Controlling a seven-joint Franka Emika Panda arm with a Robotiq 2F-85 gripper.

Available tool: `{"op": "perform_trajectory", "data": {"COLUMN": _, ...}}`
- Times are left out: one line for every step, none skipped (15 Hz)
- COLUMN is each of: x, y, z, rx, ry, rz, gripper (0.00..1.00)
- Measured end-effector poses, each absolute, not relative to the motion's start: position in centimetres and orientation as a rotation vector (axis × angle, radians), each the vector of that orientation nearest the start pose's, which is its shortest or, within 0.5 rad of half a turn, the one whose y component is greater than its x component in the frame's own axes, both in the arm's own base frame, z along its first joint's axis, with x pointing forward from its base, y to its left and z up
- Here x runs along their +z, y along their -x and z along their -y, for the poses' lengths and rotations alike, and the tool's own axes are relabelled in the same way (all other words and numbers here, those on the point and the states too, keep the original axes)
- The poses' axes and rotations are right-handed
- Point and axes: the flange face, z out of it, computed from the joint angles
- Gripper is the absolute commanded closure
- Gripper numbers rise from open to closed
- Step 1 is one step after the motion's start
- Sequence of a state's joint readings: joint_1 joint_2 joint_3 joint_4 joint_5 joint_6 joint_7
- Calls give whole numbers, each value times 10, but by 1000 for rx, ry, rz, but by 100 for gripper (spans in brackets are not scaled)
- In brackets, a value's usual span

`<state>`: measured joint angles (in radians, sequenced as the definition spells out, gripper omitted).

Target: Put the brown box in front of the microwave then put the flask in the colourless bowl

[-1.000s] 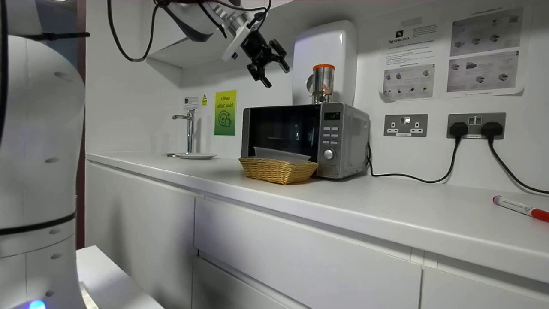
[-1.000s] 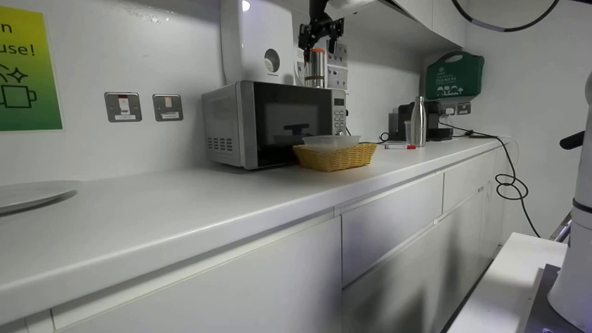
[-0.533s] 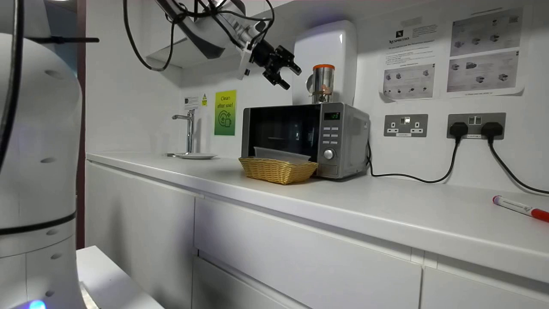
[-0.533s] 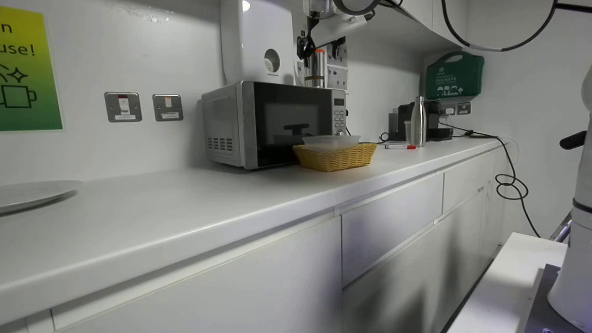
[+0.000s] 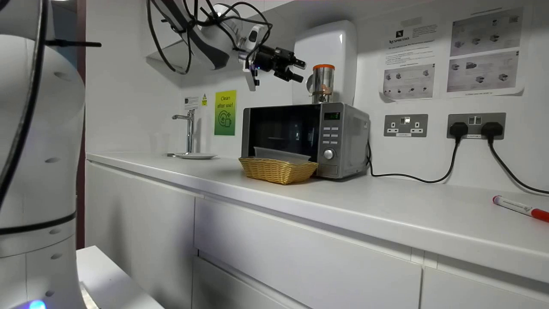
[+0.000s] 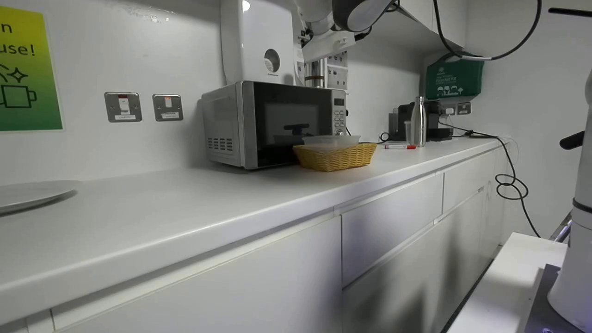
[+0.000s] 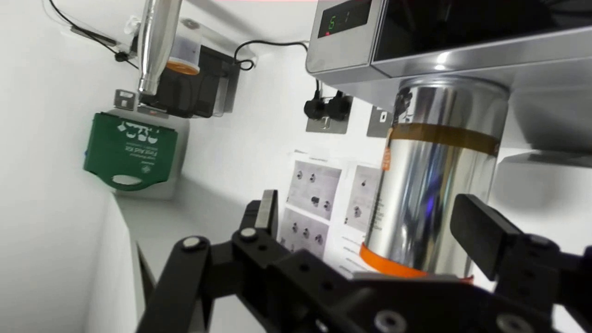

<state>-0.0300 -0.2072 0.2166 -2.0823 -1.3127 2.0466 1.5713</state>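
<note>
Above the level of the microwave (image 5: 281, 126), our arm (image 5: 216, 40) slopes down to a bent wrist, and the gripper (image 5: 303, 71) points almost level at the flask (image 5: 324, 83). We have its jaws released and spread wide, a visible gap from the flask, which the wrist view shows beyond them. It stands upright on the microwave's top, towards the control-panel end, with a white wall unit (image 5: 326, 43) behind. Below, we see the tan basket (image 5: 276, 171) in front of the microwave's door, the clear bowl (image 6: 330, 142) inside it. A strip of worktop (image 5: 407, 210) divides the basket from the front edge, and a longer stretch runs from the microwave's control-panel side to the red-and-white marker (image 5: 514, 206). Higher up, the wall cupboard (image 6: 446, 23) overhangs the worktop.
</note>
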Motion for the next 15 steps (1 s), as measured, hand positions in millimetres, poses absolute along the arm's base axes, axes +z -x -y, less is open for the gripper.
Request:
{"op": "perform_trajectory", "data": {"x": 569, "y": -524, "z": -56, "rx": 1291, "ry": -1911, "rz": 863, "gripper": 0}}
{"op": "perform_trajectory", "data": {"x": 567, "y": -524, "z": -59, "rx": 1305, "ry": -1872, "rz": 885, "gripper": 0}}
{"op": "perform_trajectory", "data": {"x": 564, "y": -525, "z": -63, "rx": 1315, "ry": -1845, "rz": 900, "gripper": 0}}
{"op": "perform_trajectory", "data": {"x": 561, "y": -525, "z": -67, "rx": 1322, "ry": -1826, "rz": 911, "gripper": 0}}
{"op": "perform_trajectory", "data": {"x": 558, "y": -526, "z": -72, "rx": 1326, "ry": -1813, "rz": 914, "gripper": 0}}
{"op": "perform_trajectory", "data": {"x": 555, "y": -527, "z": -77, "rx": 1328, "ry": -1810, "rz": 913, "gripper": 0}}
{"op": "perform_trajectory", "data": {"x": 552, "y": -528, "z": -81, "rx": 1327, "ry": -1811, "rz": 908, "gripper": 0}}
{"op": "perform_trajectory", "data": {"x": 548, "y": -530, "z": -85, "rx": 1323, "ry": -1815, "rz": 903, "gripper": 0}}
{"op": "perform_trajectory", "data": {"x": 546, "y": -532, "z": -88, "rx": 1322, "ry": -1820, "rz": 898, "gripper": 0}}
{"op": "perform_trajectory", "data": {"x": 543, "y": -536, "z": -90, "rx": 1320, "ry": -1825, "rz": 893, "gripper": 0}}
{"op": "perform_trajectory", "data": {"x": 542, "y": -540, "z": -92, "rx": 1322, "ry": -1828, "rz": 888, "gripper": 0}}
{"op": "perform_trajectory", "data": {"x": 540, "y": -545, "z": -94, "rx": 1324, "ry": -1829, "rz": 883, "gripper": 0}}
{"op": "perform_trajectory", "data": {"x": 540, "y": -551, "z": -95, "rx": 1329, "ry": -1826, "rz": 876, "gripper": 0}}
{"op": "perform_trajectory", "data": {"x": 539, "y": -557, "z": -96, "rx": 1336, "ry": -1822, "rz": 868, "gripper": 0}}
{"op": "perform_trajectory", "data": {"x": 539, "y": -564, "z": -96, "rx": 1340, "ry": -1819, "rz": 863, "gripper": 0}}
